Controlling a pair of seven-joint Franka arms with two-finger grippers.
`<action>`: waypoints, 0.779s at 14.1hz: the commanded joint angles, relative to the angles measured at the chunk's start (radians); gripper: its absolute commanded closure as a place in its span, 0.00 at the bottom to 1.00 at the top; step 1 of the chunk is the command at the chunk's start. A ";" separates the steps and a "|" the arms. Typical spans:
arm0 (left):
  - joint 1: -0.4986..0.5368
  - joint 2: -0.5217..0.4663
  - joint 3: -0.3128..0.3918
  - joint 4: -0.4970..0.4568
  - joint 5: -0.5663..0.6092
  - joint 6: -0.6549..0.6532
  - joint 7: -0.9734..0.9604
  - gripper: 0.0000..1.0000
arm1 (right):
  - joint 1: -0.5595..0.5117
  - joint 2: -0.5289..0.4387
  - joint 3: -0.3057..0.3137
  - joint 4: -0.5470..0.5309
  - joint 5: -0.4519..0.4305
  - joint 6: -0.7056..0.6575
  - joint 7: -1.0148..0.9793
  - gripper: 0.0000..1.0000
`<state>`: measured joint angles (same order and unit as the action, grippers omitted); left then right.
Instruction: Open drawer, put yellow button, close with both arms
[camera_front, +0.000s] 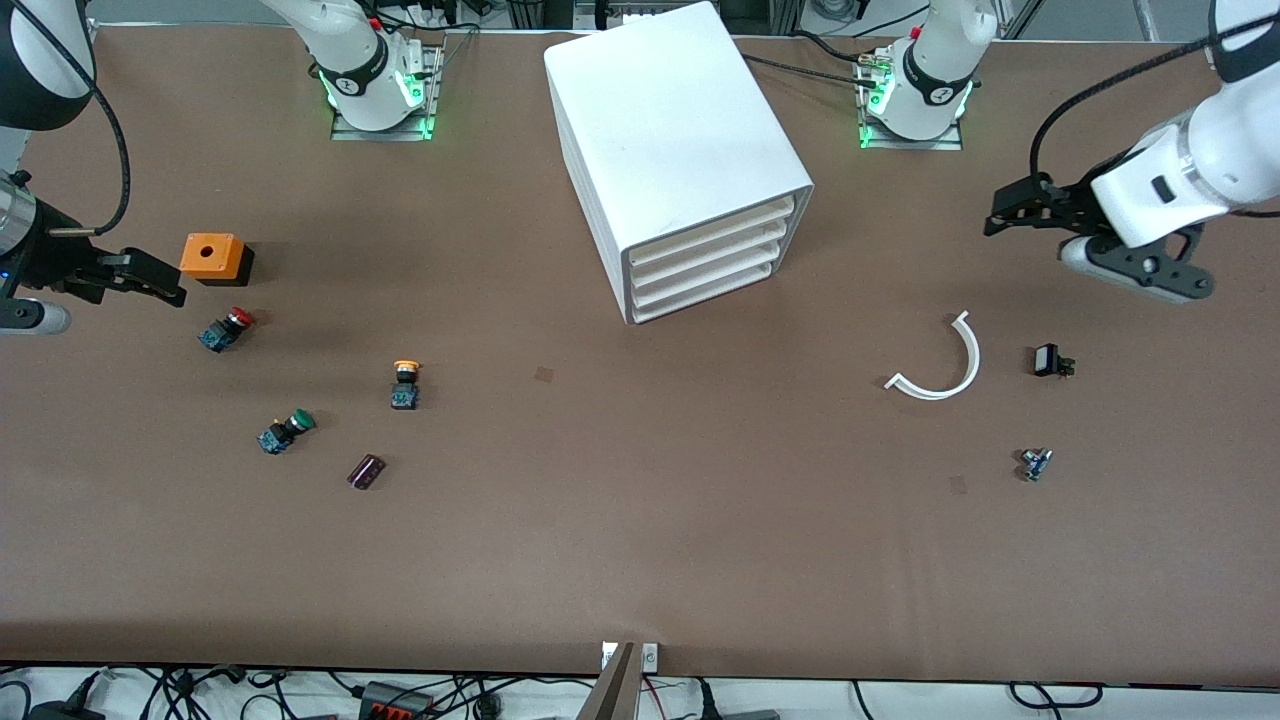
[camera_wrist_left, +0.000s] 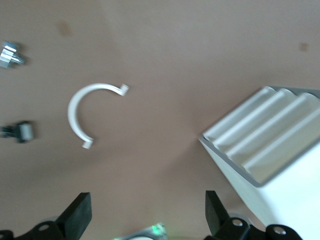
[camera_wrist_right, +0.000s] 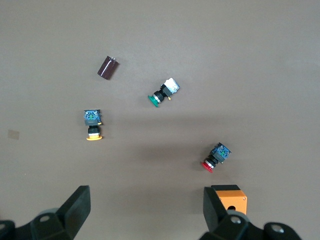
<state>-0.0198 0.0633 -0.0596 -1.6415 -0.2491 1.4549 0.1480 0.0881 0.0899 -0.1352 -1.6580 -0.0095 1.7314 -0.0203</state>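
Note:
The white cabinet (camera_front: 670, 140) stands at the middle of the table near the robot bases, and it also shows in the left wrist view (camera_wrist_left: 285, 200). Its top drawer (camera_front: 715, 226) and the three below it are shut. The yellow button (camera_front: 405, 383) lies on the table toward the right arm's end, also in the right wrist view (camera_wrist_right: 92, 125). My right gripper (camera_front: 150, 280) (camera_wrist_right: 145, 210) is open and empty, over the table beside an orange box. My left gripper (camera_front: 1005, 212) (camera_wrist_left: 146, 215) is open and empty, over the left arm's end of the table.
An orange box (camera_front: 212, 257), a red button (camera_front: 227, 328), a green button (camera_front: 286, 431) and a dark cylinder (camera_front: 366, 471) lie around the yellow button. A white curved strip (camera_front: 945, 365), a small black part (camera_front: 1050, 361) and a small metal part (camera_front: 1035, 463) lie toward the left arm's end.

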 joint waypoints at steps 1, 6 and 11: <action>0.000 0.088 -0.003 0.043 -0.125 -0.097 0.024 0.00 | 0.022 -0.006 0.000 -0.013 -0.007 0.013 -0.006 0.00; -0.014 0.287 -0.019 0.026 -0.439 -0.096 0.123 0.00 | 0.090 0.094 0.000 -0.003 0.000 0.014 -0.007 0.00; -0.064 0.411 -0.026 -0.068 -0.625 -0.015 0.372 0.03 | 0.137 0.206 0.002 -0.003 0.006 0.050 -0.006 0.00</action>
<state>-0.0660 0.4771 -0.0797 -1.6574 -0.8014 1.4005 0.4520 0.1954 0.2623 -0.1303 -1.6666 -0.0081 1.7683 -0.0201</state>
